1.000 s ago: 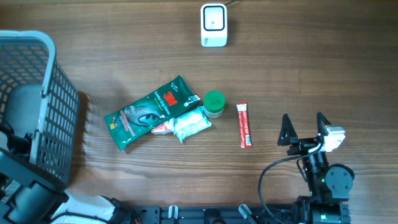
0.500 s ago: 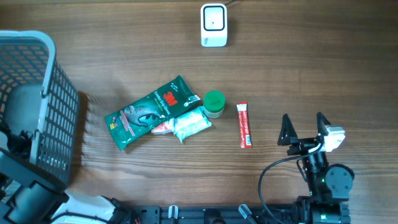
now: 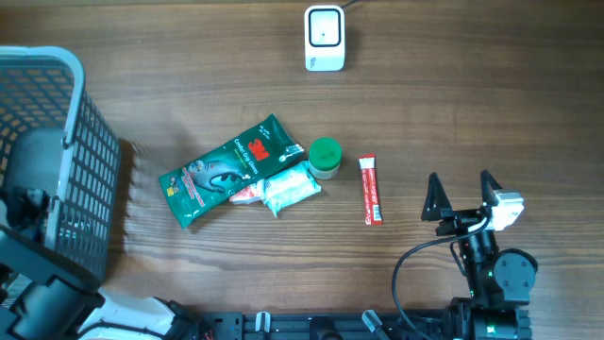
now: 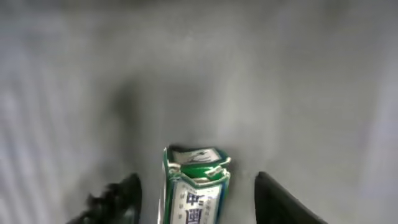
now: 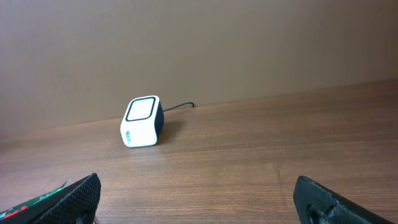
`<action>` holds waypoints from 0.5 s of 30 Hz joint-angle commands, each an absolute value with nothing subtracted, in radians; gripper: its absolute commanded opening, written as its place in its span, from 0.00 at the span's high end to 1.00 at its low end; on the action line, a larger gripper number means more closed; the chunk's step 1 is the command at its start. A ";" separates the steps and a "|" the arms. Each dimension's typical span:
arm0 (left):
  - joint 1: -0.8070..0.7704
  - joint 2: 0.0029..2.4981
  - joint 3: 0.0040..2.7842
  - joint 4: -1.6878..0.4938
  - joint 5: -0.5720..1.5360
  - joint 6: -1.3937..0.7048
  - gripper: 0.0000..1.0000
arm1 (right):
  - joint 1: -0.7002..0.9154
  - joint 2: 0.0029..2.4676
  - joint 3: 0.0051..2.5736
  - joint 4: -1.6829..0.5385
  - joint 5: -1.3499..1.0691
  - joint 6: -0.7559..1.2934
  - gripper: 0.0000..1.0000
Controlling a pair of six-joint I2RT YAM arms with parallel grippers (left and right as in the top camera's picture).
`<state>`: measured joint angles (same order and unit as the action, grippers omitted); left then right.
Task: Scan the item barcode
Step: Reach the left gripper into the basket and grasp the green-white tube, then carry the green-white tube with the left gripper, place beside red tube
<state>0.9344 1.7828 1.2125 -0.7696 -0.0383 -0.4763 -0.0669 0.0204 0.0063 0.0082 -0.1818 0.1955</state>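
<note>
Nothing moved on the table (image 3: 472, 94). In the basket (image 3: 90, 179) your left gripper (image 4: 197, 185) straddles a carton (image 4: 196, 168), jaws off it, nothing to scan yet; right gripper (image 3: 460, 184) wide, empty.

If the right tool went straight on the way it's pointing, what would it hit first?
Likely nothing close: the right tool faces open table, with the white scanner left of its line. Depth is unclear.
</note>
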 commanded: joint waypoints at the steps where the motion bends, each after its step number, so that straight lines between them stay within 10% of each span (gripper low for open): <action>1: 0.933 1.767 1.320 -0.827 -0.042 -0.502 0.21 | -0.067 0.016 0.005 0.014 -0.179 0.184 0.00; 3: 0.933 1.767 1.347 -0.881 -0.042 -0.502 0.00 | -0.067 0.016 0.005 0.014 -0.179 0.184 0.00; 15: 0.933 1.769 1.231 -0.878 0.128 -0.502 0.00 | -0.067 0.016 0.005 0.014 -0.179 0.184 0.00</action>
